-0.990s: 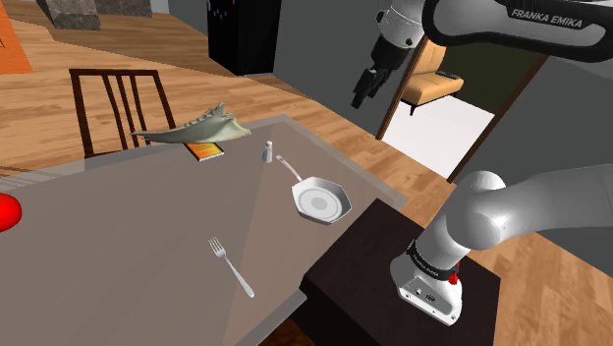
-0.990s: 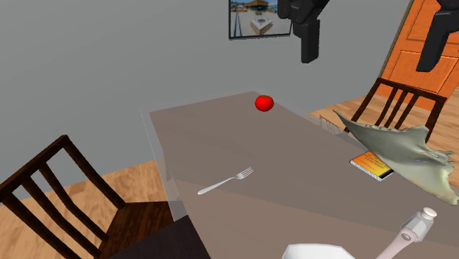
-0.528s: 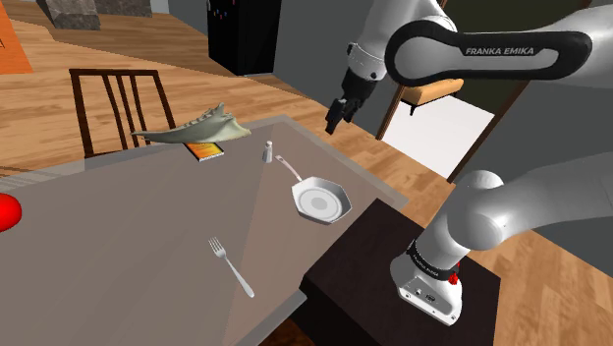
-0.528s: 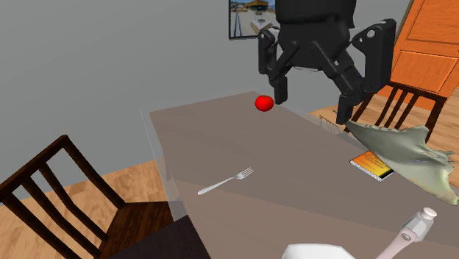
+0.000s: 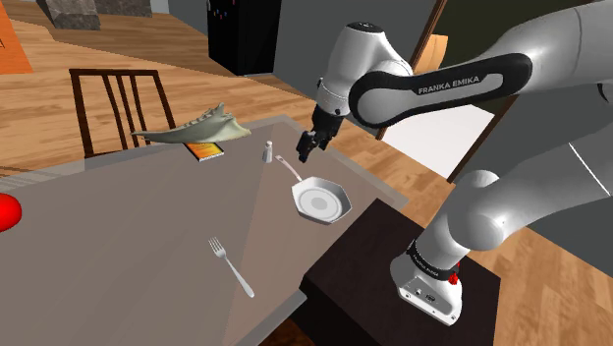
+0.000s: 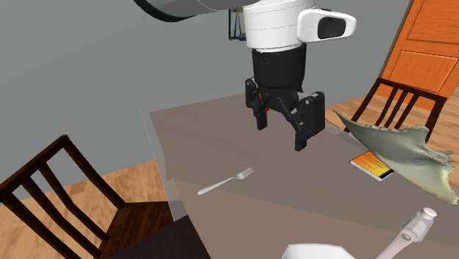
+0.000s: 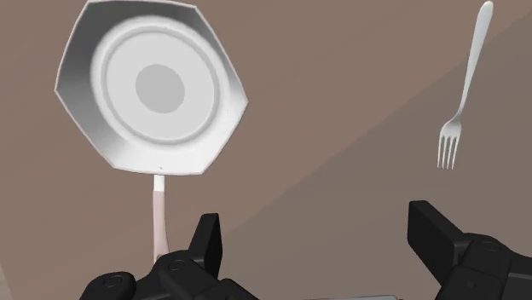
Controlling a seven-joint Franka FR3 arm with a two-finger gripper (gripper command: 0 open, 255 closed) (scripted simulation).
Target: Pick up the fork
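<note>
Silver-grey fork (image 5: 231, 265) lies flat on the brown-grey surface (image 5: 118, 236), near the edge closest to the stand, tines pointing away from that edge. Nothing touches it.

Shoulder view: fork sits at about 7 o'clock from the white angular frying pan (image 5: 320, 201), well apart from it. A small white shaker (image 5: 266, 151) stands at about 10 o'clock from the pan, just beside the end of its handle.

Pincer (image 5: 306, 147): hovers above the surface at about 12 o'clock from the pan, fingers apart, nothing between them. The fork is at roughly 7 o'clock from it, well apart.

Wrist view: pan and fork both below the hand; the fork lies outside the gap between the fingers.

Progress, as judged: approach only. No contact, no grasp, no lift.

Left to do:
- carry the pincer across to the fork
- line the fingers up across the handle
- descend, close, raise

A thin handle flat on the surface is likely to need a low, exact descent.
</note>
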